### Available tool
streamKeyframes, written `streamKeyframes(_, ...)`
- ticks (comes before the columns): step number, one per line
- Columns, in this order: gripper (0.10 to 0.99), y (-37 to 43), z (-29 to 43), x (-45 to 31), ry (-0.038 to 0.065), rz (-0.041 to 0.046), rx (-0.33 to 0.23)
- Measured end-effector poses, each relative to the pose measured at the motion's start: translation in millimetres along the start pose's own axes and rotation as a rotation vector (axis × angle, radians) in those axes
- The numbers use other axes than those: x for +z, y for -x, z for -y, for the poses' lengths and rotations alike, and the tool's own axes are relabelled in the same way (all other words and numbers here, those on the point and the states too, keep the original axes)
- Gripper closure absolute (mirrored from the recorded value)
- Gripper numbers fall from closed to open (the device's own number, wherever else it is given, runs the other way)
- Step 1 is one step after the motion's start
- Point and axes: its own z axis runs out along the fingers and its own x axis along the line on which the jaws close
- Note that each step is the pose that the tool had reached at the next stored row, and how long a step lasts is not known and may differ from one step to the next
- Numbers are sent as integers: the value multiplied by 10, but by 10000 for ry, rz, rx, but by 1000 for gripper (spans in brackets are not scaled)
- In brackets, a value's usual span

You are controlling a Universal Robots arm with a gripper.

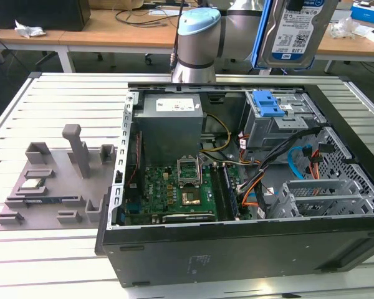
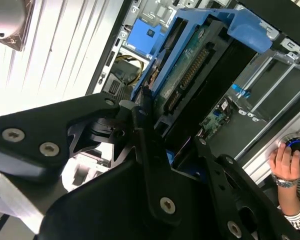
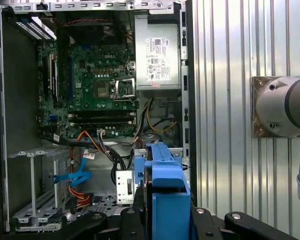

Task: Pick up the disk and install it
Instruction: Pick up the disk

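The black gripper [image 2: 170, 127] is clamped on the disk [image 1: 296, 31], a flat silver hard drive with a white-and-blue label and blue plastic rails. In the exterior view the disk is held clear above the open black computer case [image 1: 237, 249], on the side of the blue-latched grey metal drive cage [image 1: 283, 124].

Blue-railed disk [image 3: 167, 210] edge-on between the black jaws, open computer case [image 3: 20, 100] and green motherboard [image 3: 90, 70] beyond.

exterior view: bright, even light, soft shadows inside open computer case [image 1: 237, 249]. second wrist view: slatted counter [image 2: 65, 45] glares near white; black end effector [image 2: 170, 122] dark, little detail. first wrist view: glare streaks on counter, case interior dimmer.
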Motion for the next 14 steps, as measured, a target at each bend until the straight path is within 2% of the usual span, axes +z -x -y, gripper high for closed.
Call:
streamKeyframes(8,722,-16,9,-1,1,-3,0)
streamKeyframes(14,722,-146,11,0,0,-1,0)
